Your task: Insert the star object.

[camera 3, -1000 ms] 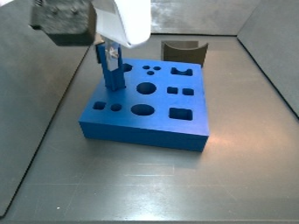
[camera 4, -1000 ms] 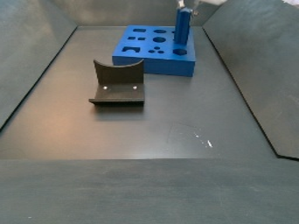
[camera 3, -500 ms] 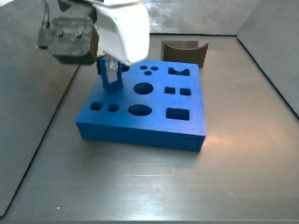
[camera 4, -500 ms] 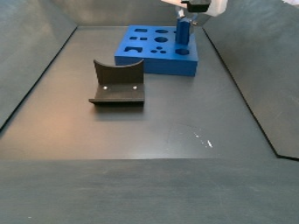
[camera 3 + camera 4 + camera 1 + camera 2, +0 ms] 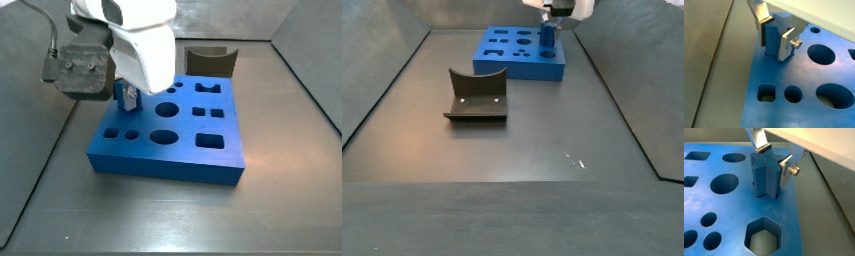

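The star object (image 5: pixel 773 35), a slim bright-blue ridged peg, stands upright with its lower end in a hole near the edge of the large blue block (image 5: pixel 756 75). It also shows in the other wrist view (image 5: pixel 765 173) and in both side views (image 5: pixel 130 98) (image 5: pixel 548 37). My gripper (image 5: pixel 775 50) is shut on its upper part, one silver finger on each side, and also shows in a wrist view (image 5: pixel 773 162). In a side view the gripper (image 5: pixel 131 90) stands low over the block's (image 5: pixel 167 165) left side.
The blue block (image 5: pixel 737 210) has several other shaped holes: round, square, hexagonal. A dark grey curved piece (image 5: pixel 210 58) stands behind the block, apart from it; it also shows in a side view (image 5: pixel 477 95). Grey walls enclose the floor.
The gripper has come down with the star object, and the peg now sticks out of the block much less than before.
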Tool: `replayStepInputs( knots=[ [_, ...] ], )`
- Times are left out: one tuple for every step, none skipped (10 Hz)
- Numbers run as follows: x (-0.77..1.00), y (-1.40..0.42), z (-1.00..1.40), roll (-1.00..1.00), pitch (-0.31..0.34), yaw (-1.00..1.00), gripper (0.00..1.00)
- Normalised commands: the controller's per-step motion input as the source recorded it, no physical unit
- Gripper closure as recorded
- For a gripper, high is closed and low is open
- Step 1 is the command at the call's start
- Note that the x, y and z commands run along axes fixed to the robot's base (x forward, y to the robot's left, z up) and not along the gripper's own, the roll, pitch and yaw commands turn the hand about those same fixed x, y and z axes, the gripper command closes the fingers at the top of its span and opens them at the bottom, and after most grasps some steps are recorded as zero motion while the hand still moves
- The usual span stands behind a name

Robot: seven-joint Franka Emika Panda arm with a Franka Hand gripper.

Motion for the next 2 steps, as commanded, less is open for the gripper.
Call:
replayStepInputs(
  knots=[
    [0.04,0.02,-0.69,-0.18,-0.164,-0.01,1.00],
    [-0.13,-0.22,-0.50,0.06,-0.334,0.06,1.00]
  ],
)
